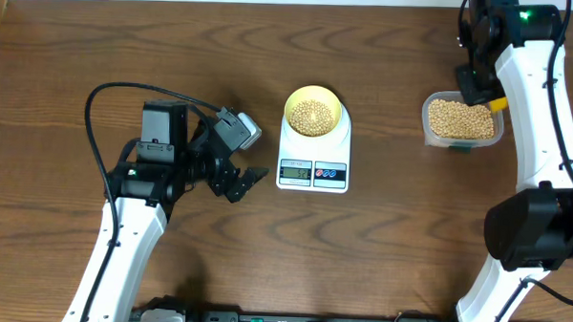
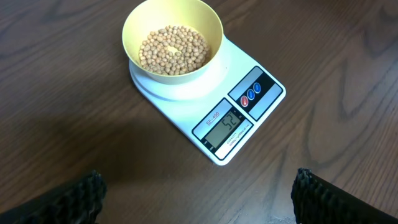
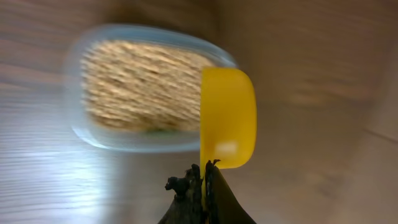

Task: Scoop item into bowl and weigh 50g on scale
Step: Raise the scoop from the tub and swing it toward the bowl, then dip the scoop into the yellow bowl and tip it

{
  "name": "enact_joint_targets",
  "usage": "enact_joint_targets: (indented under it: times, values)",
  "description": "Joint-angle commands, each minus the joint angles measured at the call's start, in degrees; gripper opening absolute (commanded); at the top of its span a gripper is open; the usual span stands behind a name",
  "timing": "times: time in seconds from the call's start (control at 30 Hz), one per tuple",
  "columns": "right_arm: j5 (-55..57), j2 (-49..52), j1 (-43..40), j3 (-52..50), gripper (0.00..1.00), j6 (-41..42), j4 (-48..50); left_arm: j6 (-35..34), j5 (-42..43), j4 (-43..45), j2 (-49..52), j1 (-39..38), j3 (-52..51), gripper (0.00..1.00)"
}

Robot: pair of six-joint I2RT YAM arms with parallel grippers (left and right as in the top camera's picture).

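The pale yellow-green bowl [image 1: 313,112] sits on the white scale [image 1: 313,165] and holds a layer of tan beans [image 2: 173,49]. The scale's display [image 2: 225,125] reads about 52. My left gripper [image 1: 244,181] is open and empty, well above the table just left of the scale; its fingertips frame bare wood in the left wrist view [image 2: 199,193]. My right gripper [image 3: 205,177] is shut on the yellow scoop [image 3: 227,115], held on its side at the right edge of the clear tub of beans [image 3: 143,84]. In the overhead view the scoop [image 1: 497,102] shows at the tub's [image 1: 462,120] far right corner.
The tub stands at the right of the table, well apart from the scale. The right arm's white link [image 1: 537,112] runs along the table's right side. The left arm's cable [image 1: 101,135] loops over the left part of the table.
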Motion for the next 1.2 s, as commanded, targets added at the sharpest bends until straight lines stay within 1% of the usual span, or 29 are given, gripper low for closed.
enact_joint_targets:
  times: [0.0, 0.07, 0.13, 0.23, 0.3, 0.47, 0.7, 1.17]
  values:
    - [-22.43, -1.07, -0.11, 0.24, 0.01, -0.24, 2.95, 0.79, -0.33, 0.04, 0.33, 0.28, 0.59, 0.98]
    - [-35.47, -0.85, -0.22, 0.22, 0.01, -0.24, 6.47, 0.79, -0.33, 0.04, 0.33, 0.28, 0.59, 0.98]
    - [-43.95, -0.44, 0.0, 0.24, 0.01, -0.24, 9.44, 0.81, -0.33, 0.04, 0.33, 0.28, 0.59, 0.98]
    - [-51.52, 0.61, 1.36, 0.22, 0.01, -0.24, 12.24, 0.79, -0.33, 0.04, 0.33, 0.28, 0.59, 0.98]
    - [-53.11, 1.36, 2.82, 0.22, 0.01, -0.24, 12.57, 0.79, -0.33, 0.04, 0.33, 0.28, 0.59, 0.98]
    - [-54.12, 2.54, 7.28, 0.22, 0.01, -1.86, 12.68, 0.79, -0.33, 0.04, 0.33, 0.28, 0.59, 0.98]
    - [-53.53, 2.91, 11.52, 0.17, 0.01, -3.72, 12.66, 0.79, -0.33, 0.04, 0.33, 0.28, 0.59, 0.98]
    - [-41.11, 9.27, 19.19, 0.11, 0.01, -3.63, 13.79, 0.79, -0.33, 0.04, 0.33, 0.28, 0.59, 0.98]
